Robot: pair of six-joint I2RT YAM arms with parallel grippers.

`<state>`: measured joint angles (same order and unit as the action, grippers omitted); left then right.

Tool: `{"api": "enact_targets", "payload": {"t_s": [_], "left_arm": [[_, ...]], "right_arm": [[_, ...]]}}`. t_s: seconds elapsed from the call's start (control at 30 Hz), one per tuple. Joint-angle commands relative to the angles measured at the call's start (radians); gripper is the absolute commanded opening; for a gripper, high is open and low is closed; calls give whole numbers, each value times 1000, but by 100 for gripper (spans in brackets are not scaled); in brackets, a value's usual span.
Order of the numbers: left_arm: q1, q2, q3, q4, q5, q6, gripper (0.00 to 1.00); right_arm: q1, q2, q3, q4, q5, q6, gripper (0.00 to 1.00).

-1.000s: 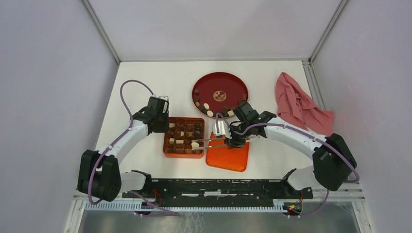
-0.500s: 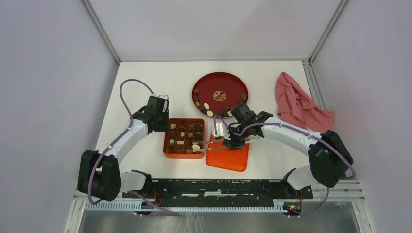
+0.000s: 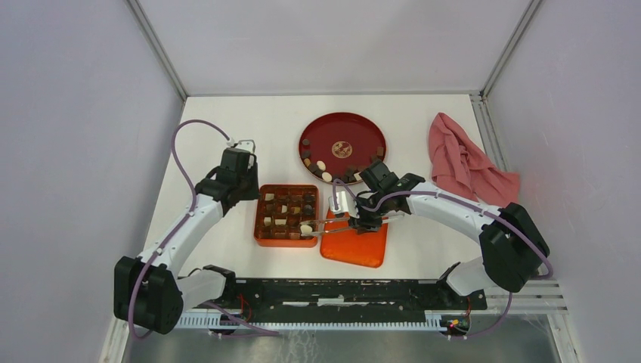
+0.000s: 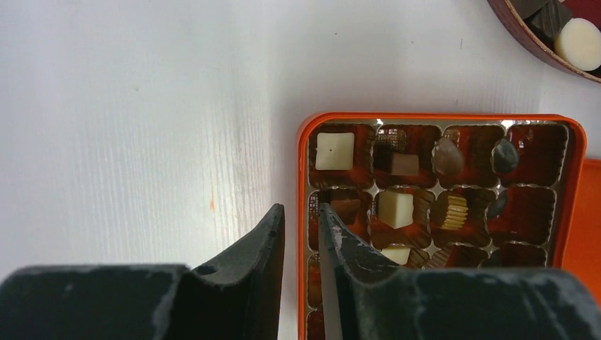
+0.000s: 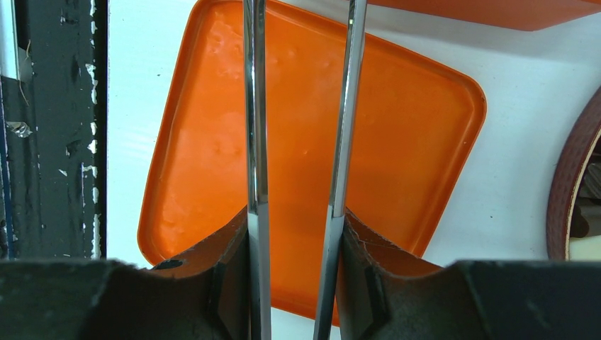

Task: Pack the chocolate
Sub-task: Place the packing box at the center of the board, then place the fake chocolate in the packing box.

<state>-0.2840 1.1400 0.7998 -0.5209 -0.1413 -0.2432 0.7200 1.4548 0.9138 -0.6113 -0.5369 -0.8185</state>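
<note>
Looking down from above, I am seeing the chocolate (image 3: 317, 165) sitting in two places. A cluster is lying along the near-left rim of the red plate (image 3: 355, 128) toward the far middle of the table (image 3: 227, 128), and more pieces are filling compartments of the orange box (image 3: 286, 243) just nearer. The right gripper (image 3: 361, 221) is hovering over the orange lid (image 3: 359, 249) and reaching leftward with long metal tongs (image 3: 332, 221). Their tips are lying at a cream piece (image 3: 305, 228) near the box's near-right corner; I cannot tell whether it is pinched or already seated. The tongs are probably lending the reach and fineness such small compartments demand. The left gripper (image 3: 243, 185) is hovering at the box's far-left corner, raised clear of it. A pink cloth (image 3: 465, 162) is lying well off to the far right.

From the left wrist, the jaws are standing a little apart above the box's (image 4: 439, 117) left wall, clamping nothing. Cream and brown pieces are showing in several compartments while others are lying bare, so the packing is looking partly done.

From the right wrist, the fingers (image 5: 368, 255) are squeezing both arms of the tongs (image 5: 255, 106) above the lid (image 5: 411, 142), with the tips running out of view.
</note>
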Motion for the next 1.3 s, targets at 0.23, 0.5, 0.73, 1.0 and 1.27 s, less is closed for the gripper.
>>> {"api": "enact_targets", "payload": {"t_s": [0.23,0.5,0.73,1.0,1.27], "left_arm": [[-4,6,36,22,-18,-14,31],[-4,-6,37,22,-18,-16,32],[-4,-11,36,25,-13,-13,32],[-4,-10,36,24,-7,-14,32],[-4,-15,36,30,6,-16,32]], "right_arm": [[5,-5,23,0,-27,-11,36],[5,-5,31,-6,-49,-8,39],[6,-4,34,-8,-55,-5,42],[4,-1,35,-7,-54,-2,45],[3,0,40,-5,-63,8,47]]}}
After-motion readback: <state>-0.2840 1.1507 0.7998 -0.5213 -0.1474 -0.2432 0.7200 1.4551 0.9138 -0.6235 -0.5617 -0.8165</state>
